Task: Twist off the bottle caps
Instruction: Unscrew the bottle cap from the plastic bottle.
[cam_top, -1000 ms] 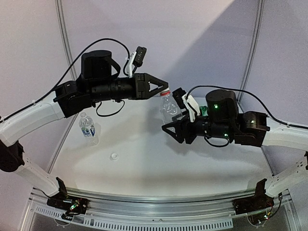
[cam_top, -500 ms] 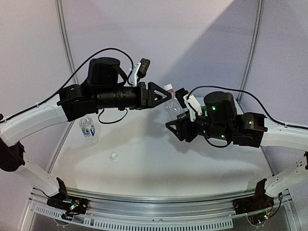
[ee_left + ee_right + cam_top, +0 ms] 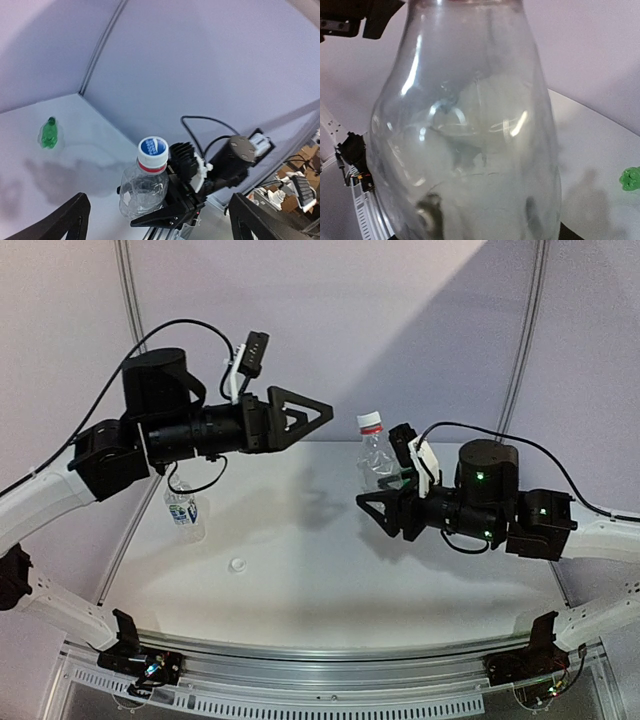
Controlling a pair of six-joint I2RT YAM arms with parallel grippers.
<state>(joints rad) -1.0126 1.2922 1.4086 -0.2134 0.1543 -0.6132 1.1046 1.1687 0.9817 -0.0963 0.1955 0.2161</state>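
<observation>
clear unlabelled bottle (image 3: 374,462) aloft over surface (image 3: 300,560), right end effector (image 3: 383,498) clamped on its lower body. cap (image 3: 370,424) on. left end effector (image 3: 318,416) spread wide, apart from cap. bottle probably light, thin-walled, squashy, slick; pinch cap by rim, gently.

I see my left gripper (image 3: 318,416) spread wide in the air, apart from the clear bottle (image 3: 374,462) at its 3 o'clock. My right gripper (image 3: 384,475) clamps that bottle's body, its white cap (image 3: 370,422) on top. At the table's (image 3: 300,590) 9 o'clock sits the labelled bottle (image 3: 184,508). A loose cap (image 3: 237,565) lies at its 5 o'clock.
</observation>
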